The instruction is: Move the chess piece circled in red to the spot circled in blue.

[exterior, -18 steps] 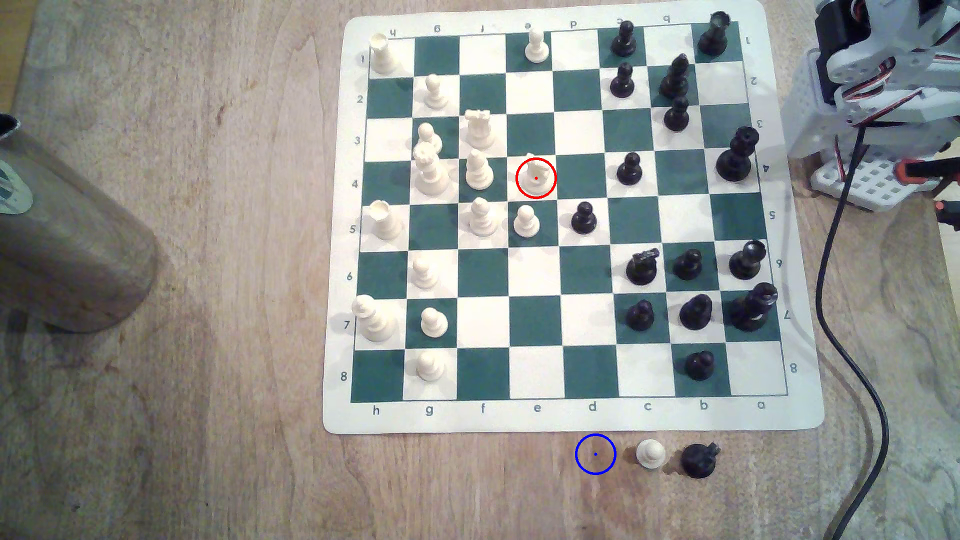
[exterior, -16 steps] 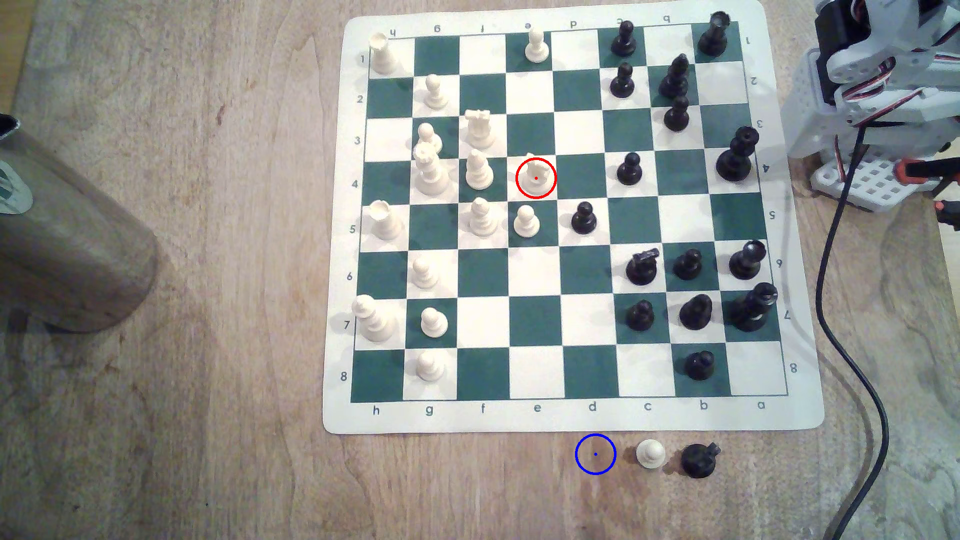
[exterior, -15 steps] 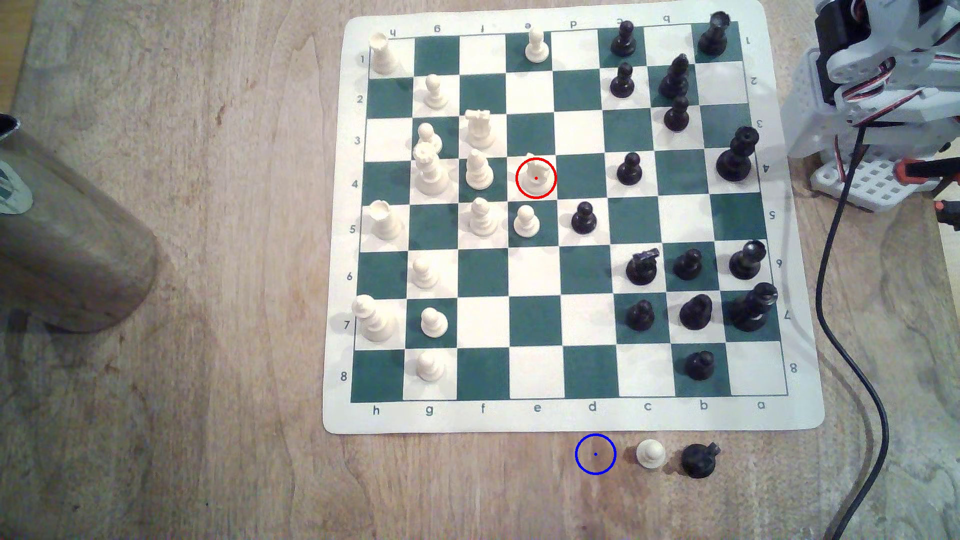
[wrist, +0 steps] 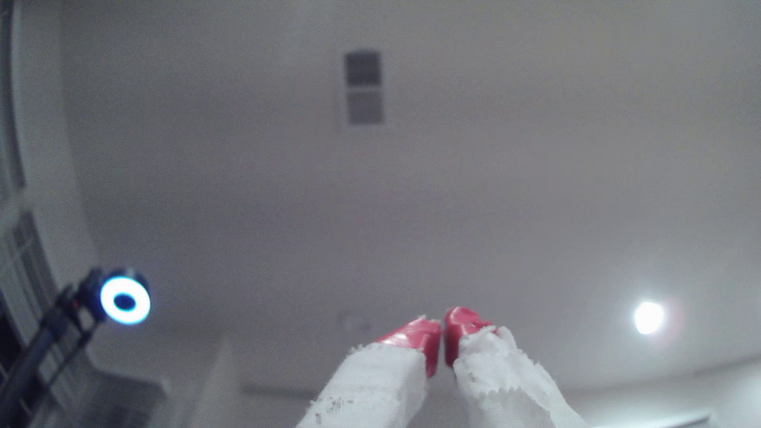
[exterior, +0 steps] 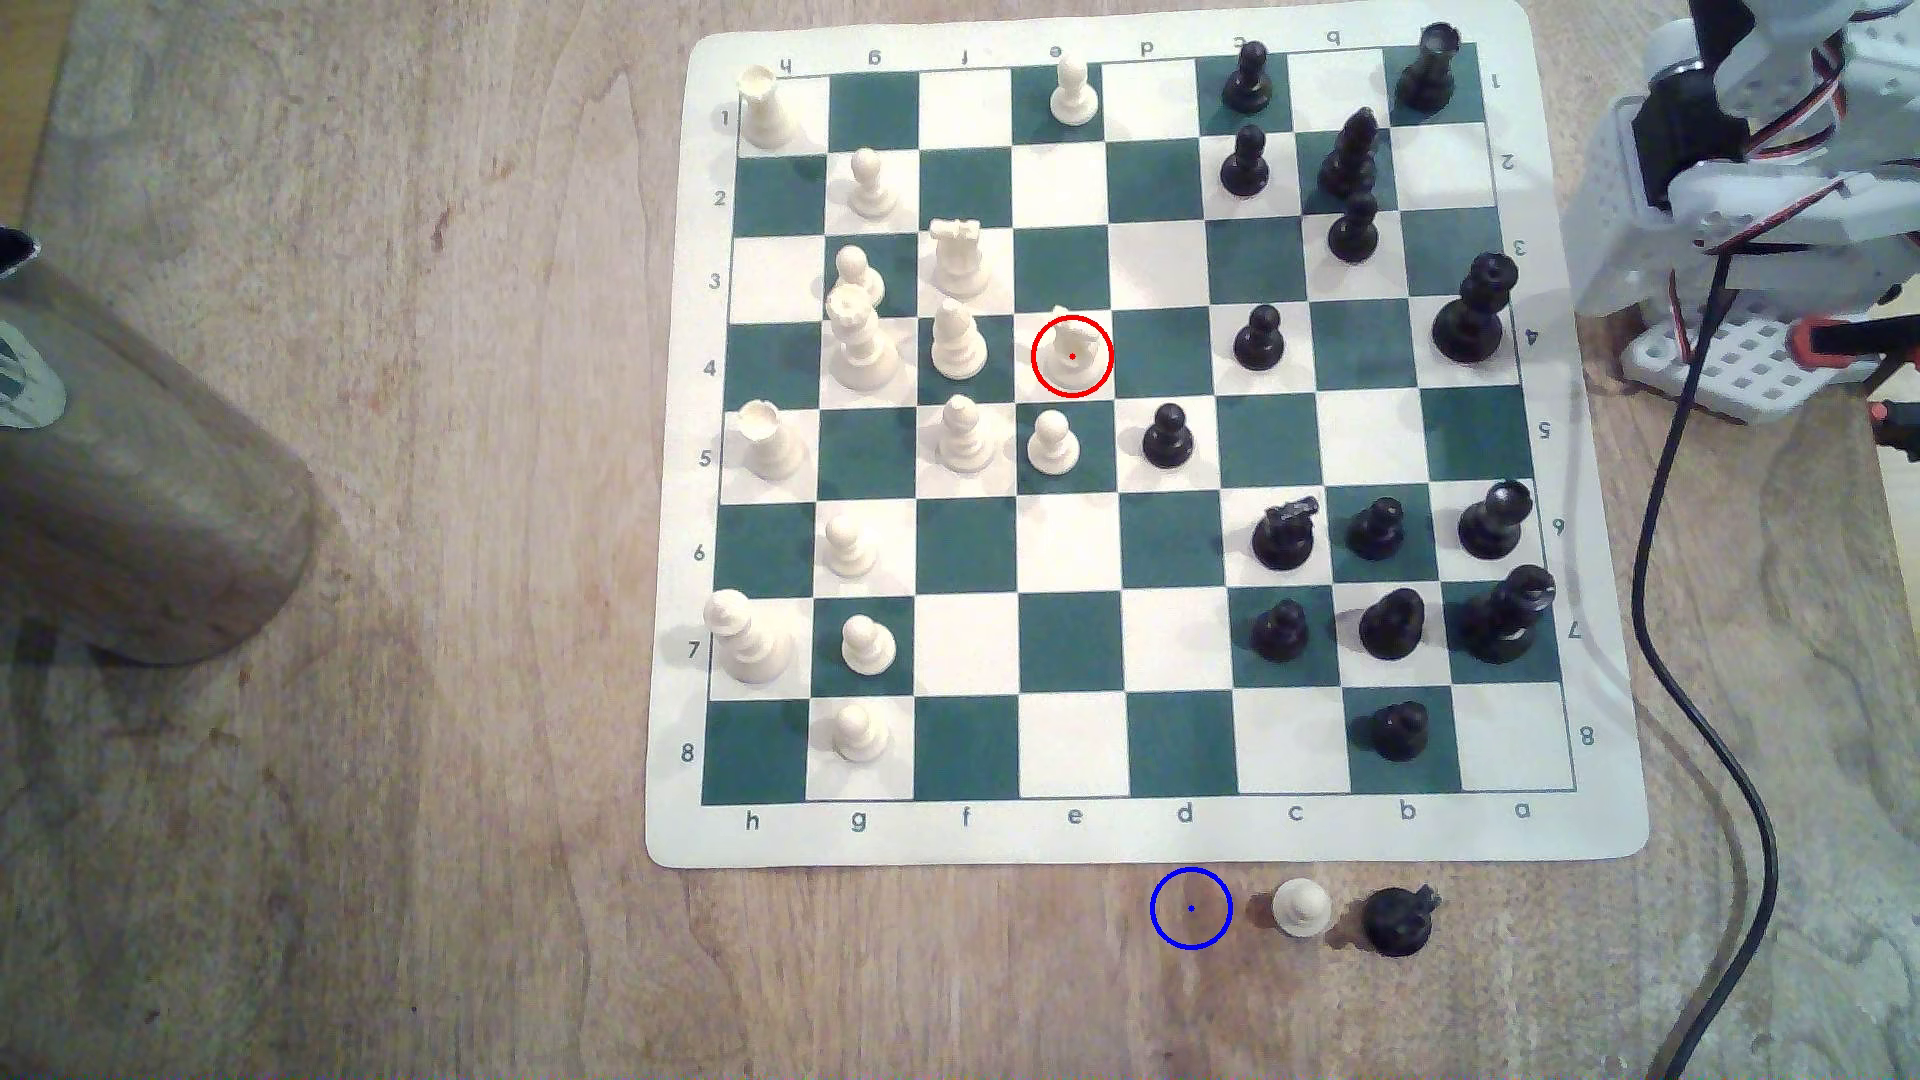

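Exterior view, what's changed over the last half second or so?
Only the arm at the exterior view's right edge has shifted pose; its upper links swung. The white knight stays in its red ring, the blue spot stays bare, and nothing was grasped or released.

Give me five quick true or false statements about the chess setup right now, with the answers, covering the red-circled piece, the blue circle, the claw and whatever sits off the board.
1. The cream knight in the red ring stands on the board. True.
2. The blue-ringed spot lies on a green square. False: it is bare wood just off the board's edge.
3. The claw has its red-tipped fingers together, holding nothing. True.
4. A cream pawn stands off the board between the blue-ringed spot and a black piece. True.
5. The knight is already gripped. False: it stands free on its square, and in the wrist view the claw points at a ceiling.
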Tool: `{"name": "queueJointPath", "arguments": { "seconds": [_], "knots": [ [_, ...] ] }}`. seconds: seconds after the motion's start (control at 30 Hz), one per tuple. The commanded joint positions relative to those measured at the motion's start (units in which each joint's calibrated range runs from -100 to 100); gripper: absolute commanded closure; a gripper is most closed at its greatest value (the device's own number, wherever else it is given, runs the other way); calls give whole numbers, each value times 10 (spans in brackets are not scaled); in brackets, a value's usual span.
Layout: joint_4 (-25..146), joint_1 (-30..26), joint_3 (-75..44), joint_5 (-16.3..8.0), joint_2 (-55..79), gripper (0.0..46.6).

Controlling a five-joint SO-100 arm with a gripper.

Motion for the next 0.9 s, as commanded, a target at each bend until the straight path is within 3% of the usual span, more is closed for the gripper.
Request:
{"name": "queueJointPath", "arguments": {
  "seconds": [0.0,0.13,0.53,0.67,0.73,0.8,0.87],
  "knots": [
    [162,-3,-75,-4,0,464],
    [295,-12,-107,-4,0,464],
    [745,73,-209,-1,1,464],
    [818,89,-214,-3,8,464],
    [844,86,-226,-8,27,464],
    [942,72,-297,-33,97,464],
    [1020,68,-355,-42,161,463]
  ]
}}
